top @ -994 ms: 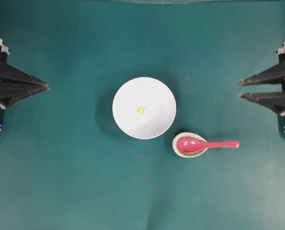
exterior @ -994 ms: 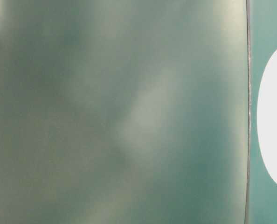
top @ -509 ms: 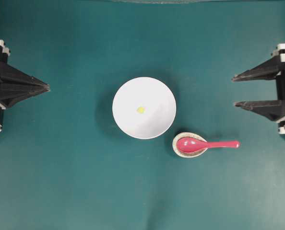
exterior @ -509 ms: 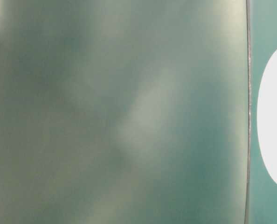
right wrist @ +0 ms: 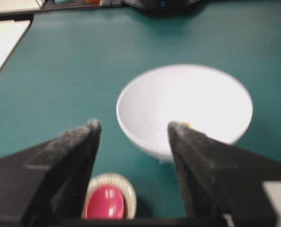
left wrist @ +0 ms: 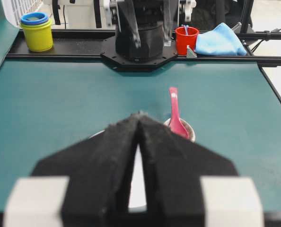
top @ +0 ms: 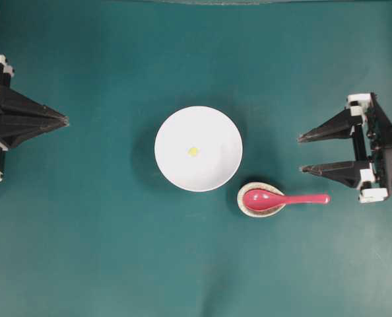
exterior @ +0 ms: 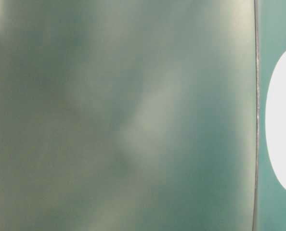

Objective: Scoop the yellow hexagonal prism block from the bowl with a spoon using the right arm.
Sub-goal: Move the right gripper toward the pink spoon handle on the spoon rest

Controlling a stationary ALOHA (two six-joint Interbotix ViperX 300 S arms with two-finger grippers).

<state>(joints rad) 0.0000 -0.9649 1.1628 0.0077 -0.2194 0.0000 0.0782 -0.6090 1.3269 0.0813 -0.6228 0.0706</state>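
Right gripper [top: 301, 153] stands with its jaws spread wide and nothing between them, hanging over the green counter [top: 103, 251] just up from the free end of the spoon's handle in the overhead view. Nearest to it lies the spoon [top: 282, 198], glossy red-pink, its scoop cradled in the small speckled spoon rest [top: 243, 206] and its handle jutting out toward the right arm's side, clear of the rest. From the right wrist view the scoop and rest show low between the two black fingers [right wrist: 69, 156], so the gripper is roughly lined up but not yet down on the handle. Just beyond the rest sits the bowl [top: 169, 165], white and round, close beside it but apart. The yellow hexagonal prism block [top: 193, 152] lies alone near the middle of the bowl's floor, untouched. Farthest off, at the opposite edge, the left gripper [top: 64, 120] is parked with its jaws pressed together, holding nothing. The step in hand looks like the approach to pick up the spoon; scooping has not begun. The next move probably calls for lowering over the handle's free end, jaws straddling it crosswise, and closing firmly enough that the glossy handle does not swivel.
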